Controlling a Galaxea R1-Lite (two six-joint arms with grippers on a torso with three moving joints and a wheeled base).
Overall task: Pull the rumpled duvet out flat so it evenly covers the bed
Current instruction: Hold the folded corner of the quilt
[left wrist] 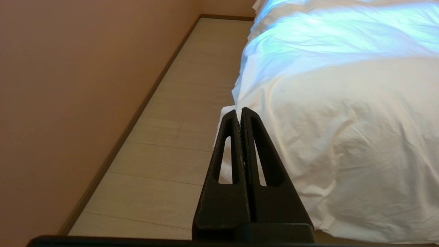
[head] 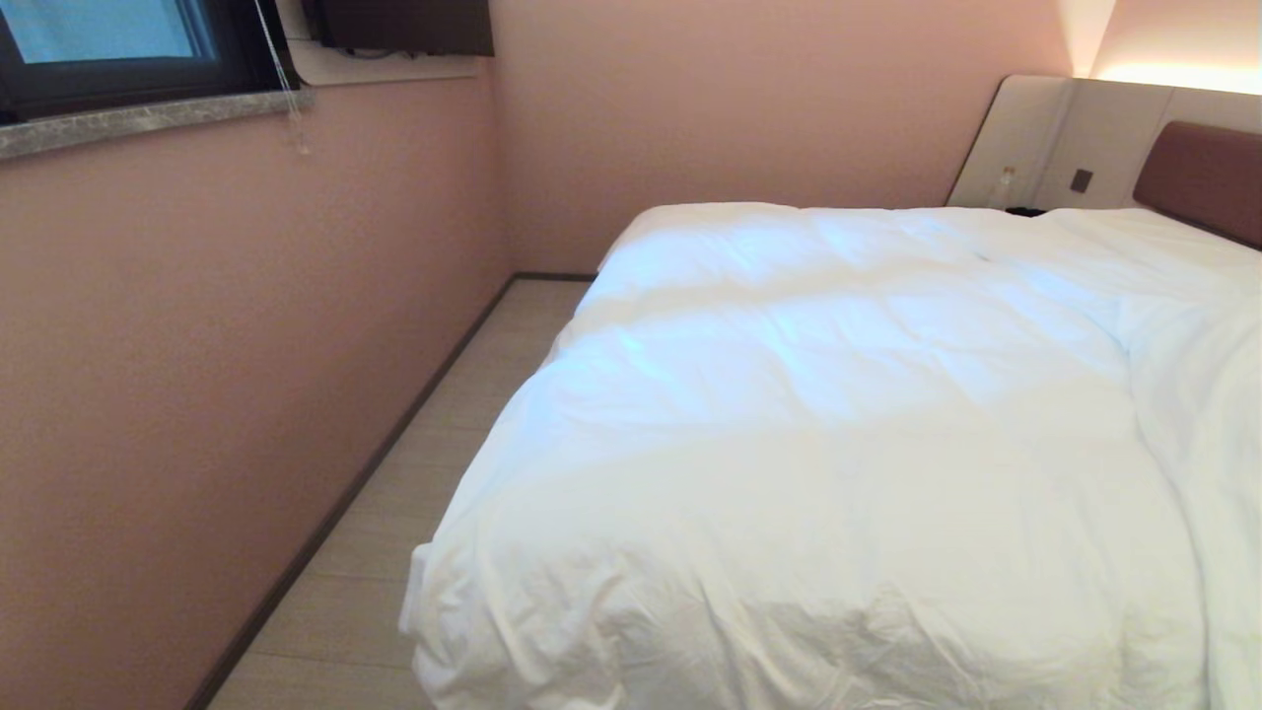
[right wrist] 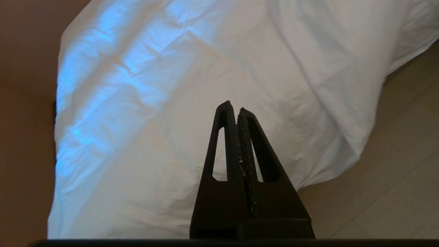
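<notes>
The puffy white duvet (head: 818,444) lies spread over the bed, whose brown headboard (head: 1203,177) shows at the far right, and hangs down over the near foot corner (head: 444,611). It bunches in a ridge along the right side (head: 1203,394). Neither arm appears in the head view. My left gripper (left wrist: 239,111) is shut with nothing in it, held off the near corner of the duvet (left wrist: 343,120) above the floor. The right gripper (right wrist: 233,106) is shut and empty too, pointing at the duvet's hanging end (right wrist: 205,85) without touching it.
A pink wall (head: 197,345) runs along the left, leaving a narrow strip of pale wood floor (head: 434,434) beside the bed. A window sill (head: 148,118) and blind cord (head: 291,99) are up on that wall. Pale grey panels (head: 1065,138) flank the headboard.
</notes>
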